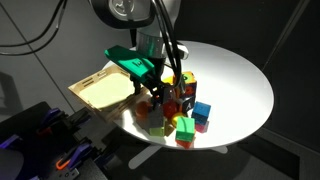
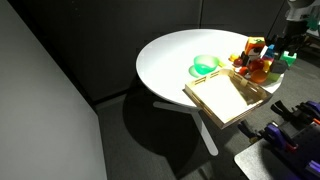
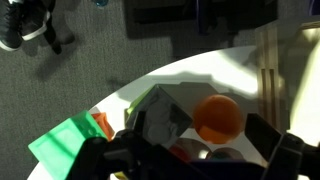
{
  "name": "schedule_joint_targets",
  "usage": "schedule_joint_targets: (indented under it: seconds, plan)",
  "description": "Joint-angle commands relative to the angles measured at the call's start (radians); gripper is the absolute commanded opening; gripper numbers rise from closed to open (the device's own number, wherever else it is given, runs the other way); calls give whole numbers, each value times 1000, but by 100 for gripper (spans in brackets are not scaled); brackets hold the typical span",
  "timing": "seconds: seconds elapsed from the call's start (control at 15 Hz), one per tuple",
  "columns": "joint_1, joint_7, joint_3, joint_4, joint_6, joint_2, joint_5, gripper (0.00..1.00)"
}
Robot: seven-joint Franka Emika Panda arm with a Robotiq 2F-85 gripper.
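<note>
A pile of coloured blocks lies on the round white table, also seen in an exterior view as the pile. My gripper hangs open just over the pile's tray-side end. In the wrist view the gripper has its dark fingers spread wide. An orange ball and a grey cube lie below, between the fingers, and neither is gripped. A green block lies off to the left.
A shallow wooden tray overhangs the table edge beside the pile, seen again as the tray. A green bowl sits next to it. A blue block and a green block lie at the near rim.
</note>
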Motion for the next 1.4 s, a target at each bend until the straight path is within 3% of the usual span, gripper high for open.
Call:
schedule_joint_targets:
  seconds: [0.0, 0.8, 1.33]
  plan:
    - [-29, -91, 8, 23, -29, 7, 52, 100]
    - [-24, 79, -44, 34, 185, 25, -139, 100]
    - [-15, 116, -35, 22, 209, 27, -165, 100]
